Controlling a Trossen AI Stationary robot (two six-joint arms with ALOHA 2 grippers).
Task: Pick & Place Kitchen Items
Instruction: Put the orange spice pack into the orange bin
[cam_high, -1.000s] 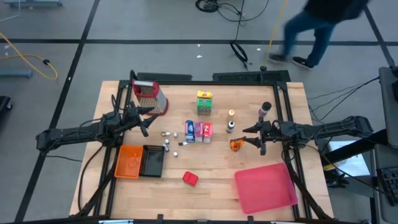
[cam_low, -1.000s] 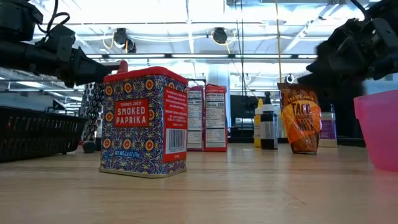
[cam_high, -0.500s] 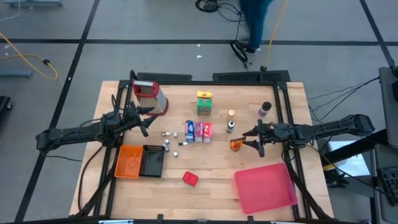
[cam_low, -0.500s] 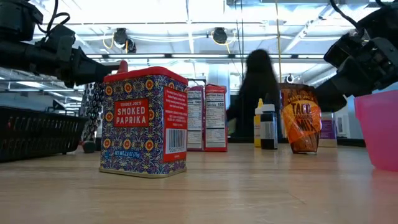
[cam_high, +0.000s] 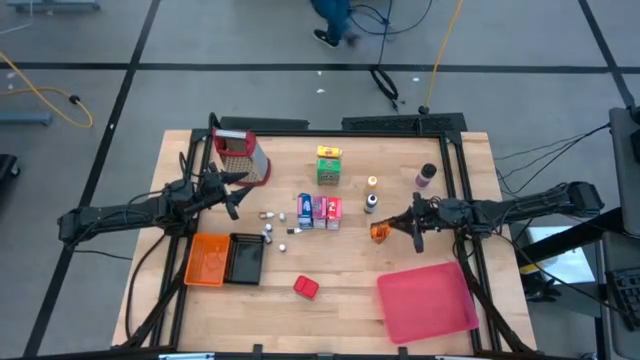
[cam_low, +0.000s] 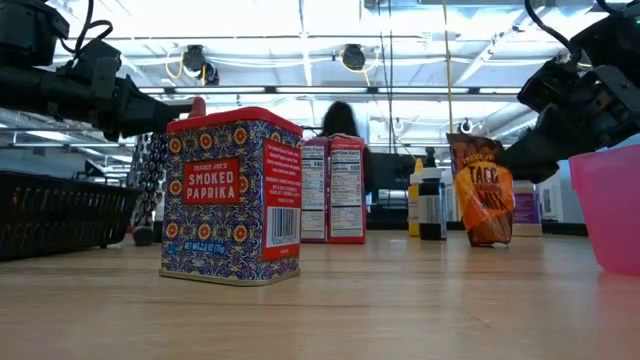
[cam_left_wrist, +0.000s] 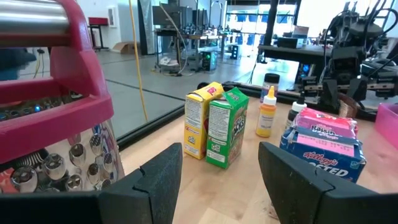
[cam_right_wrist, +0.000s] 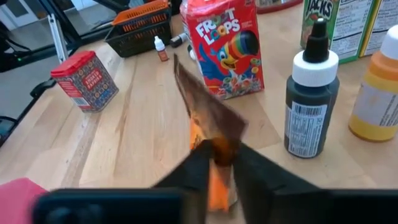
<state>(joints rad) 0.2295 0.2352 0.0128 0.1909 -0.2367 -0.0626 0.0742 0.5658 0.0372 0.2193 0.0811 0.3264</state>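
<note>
Orange packet (cam_low: 484, 190) upright, right tool (cam_high: 400, 227) pinching it

Packet (cam_high: 378, 232) between cartons (cam_high: 319, 210) and right hand (cam_high: 403, 224) — bin (cam_high: 428, 300) nearer.

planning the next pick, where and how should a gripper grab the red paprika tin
Grip the paprika tin across its flat side walls just under the red lid, coming straight down from above. It stands upright and alone on bare table, so both fingers have room on either side.
</note>
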